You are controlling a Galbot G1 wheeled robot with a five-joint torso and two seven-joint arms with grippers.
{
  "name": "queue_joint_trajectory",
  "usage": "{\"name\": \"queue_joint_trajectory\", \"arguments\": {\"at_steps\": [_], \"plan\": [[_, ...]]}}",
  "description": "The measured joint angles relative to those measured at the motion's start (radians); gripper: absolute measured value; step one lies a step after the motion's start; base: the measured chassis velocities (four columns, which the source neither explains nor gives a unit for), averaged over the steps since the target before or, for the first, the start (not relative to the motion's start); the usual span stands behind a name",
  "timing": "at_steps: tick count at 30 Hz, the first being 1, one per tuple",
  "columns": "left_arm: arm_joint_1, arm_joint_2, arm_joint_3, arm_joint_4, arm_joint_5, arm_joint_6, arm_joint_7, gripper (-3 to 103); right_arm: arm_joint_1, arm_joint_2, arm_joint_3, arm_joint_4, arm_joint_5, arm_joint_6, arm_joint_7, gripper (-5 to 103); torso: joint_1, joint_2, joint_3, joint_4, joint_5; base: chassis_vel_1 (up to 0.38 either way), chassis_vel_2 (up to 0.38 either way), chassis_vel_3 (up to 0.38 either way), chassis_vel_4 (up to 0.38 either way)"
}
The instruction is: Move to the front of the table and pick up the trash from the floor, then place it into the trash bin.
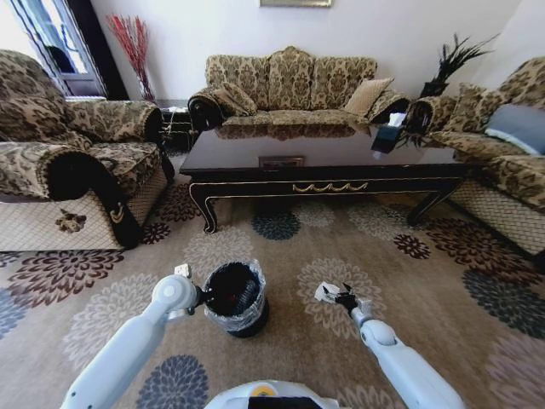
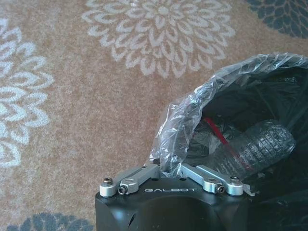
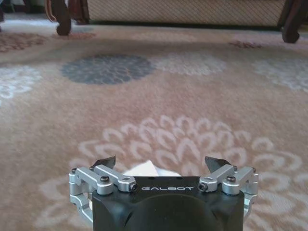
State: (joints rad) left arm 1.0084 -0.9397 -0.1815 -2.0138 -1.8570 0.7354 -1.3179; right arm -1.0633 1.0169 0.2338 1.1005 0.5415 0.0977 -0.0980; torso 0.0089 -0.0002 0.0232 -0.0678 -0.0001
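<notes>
While the right gripper hangs low over the white paper wad, the trash bin sits beside the left gripper, whose fingers are shut. The left wrist view shows the bottle already binned. In the right wrist view, wide-spread fingers straddle the wad's peak; closing too high could pinch only an edge and drop it.

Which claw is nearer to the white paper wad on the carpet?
Right. The right claw is open around the paper wad; the left claw is apart, at the trash bin rim.
</notes>
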Motion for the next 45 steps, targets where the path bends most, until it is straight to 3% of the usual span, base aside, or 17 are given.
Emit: {"name": "queue_joint_trajectory", "arguments": {"at_steps": [14,18,20,24,26,29,31,33,35,39,41,44,45], "plan": [[-0.005,0.022,0.002,-0.003,-0.011,0.000,-0.008,0,0.035,0.019,-0.015,-0.111,-0.011,0.025,-0.056,101,0.000,0.000,0.000,0.0000,0.0000,0.000,0.000,0.000,0.000],[0.001,0.030,-0.003,-0.004,-0.010,0.000,-0.008,0,0.050,0.018,-0.030,-0.131,-0.005,0.024,-0.078,89,0.000,0.000,0.000,0.0000,0.0001,0.000,0.000,0.000,0.000],[0.002,0.031,-0.003,-0.005,-0.010,0.000,-0.008,0,0.053,0.019,-0.033,-0.137,-0.003,0.023,-0.078,89,0.000,0.000,0.000,0.0000,0.0000,0.000,0.000,0.000,0.000],[0.001,0.036,-0.004,-0.005,-0.008,0.000,-0.008,0,0.073,0.031,-0.041,-0.175,-0.001,0.017,-0.082,71,0.000,0.000,0.000,0.0000,0.0001,0.000,0.000,0.000,0.000],[0.000,0.036,-0.004,-0.005,-0.008,0.000,-0.007,0,0.075,0.033,-0.043,-0.178,-0.001,0.016,-0.083,71,0.000,0.000,0.000,0.0000,0.0001,0.000,0.000,0.000,0.000],[-0.002,0.036,-0.004,-0.001,-0.006,0.000,-0.007,0,0.082,0.044,-0.045,-0.197,-0.009,0.016,-0.084,55,0.000,0.000,0.000,0.0000,0.0001,0.000,0.000,0.000,0.000],[-0.002,0.036,-0.004,0.000,-0.006,0.000,-0.007,0,0.083,0.046,-0.044,-0.200,-0.011,0.016,-0.084,55,0.000,0.000,0.000,0.0001,0.0001,0.000,0.000,0.000,0.000],[-0.003,0.036,-0.005,0.000,-0.006,0.000,-0.006,0,0.083,0.048,-0.041,-0.207,-0.013,0.019,-0.086,39,0.000,0.000,0.000,0.0000,0.0001,0.000,0.000,0.000,0.000],[-0.004,0.037,-0.005,0.000,-0.006,0.000,-0.006,0,0.083,0.048,-0.040,-0.207,-0.014,0.020,-0.086,39,0.000,0.000,0.000,-0.0001,0.0000,0.000,0.000,0.000,0.000],[-0.004,0.036,-0.006,-0.001,-0.006,0.000,-0.005,0,0.076,0.043,-0.035,-0.192,-0.014,0.021,-0.086,18,0.000,0.000,0.000,0.0000,0.0001,0.000,0.000,0.000,0.000],[-0.004,0.035,-0.005,-0.001,-0.005,0.000,-0.005,0,0.074,0.041,-0.034,-0.187,-0.014,0.021,-0.086,18,0.000,0.000,0.000,0.0000,0.0000,0.000,0.000,0.000,0.000],[-0.004,0.030,-0.003,-0.002,-0.003,0.000,-0.005,0,0.067,0.036,-0.034,-0.171,-0.013,0.021,-0.084,3,0.000,0.000,0.000,0.0000,0.0001,0.000,0.000,0.000,0.000],[-0.004,0.030,-0.003,-0.002,-0.003,0.000,-0.005,0,0.067,0.036,-0.034,-0.171,-0.013,0.021,-0.084,3,0.000,0.000,0.000,0.0000,0.0001,0.000,0.000,0.000,0.000]]}}
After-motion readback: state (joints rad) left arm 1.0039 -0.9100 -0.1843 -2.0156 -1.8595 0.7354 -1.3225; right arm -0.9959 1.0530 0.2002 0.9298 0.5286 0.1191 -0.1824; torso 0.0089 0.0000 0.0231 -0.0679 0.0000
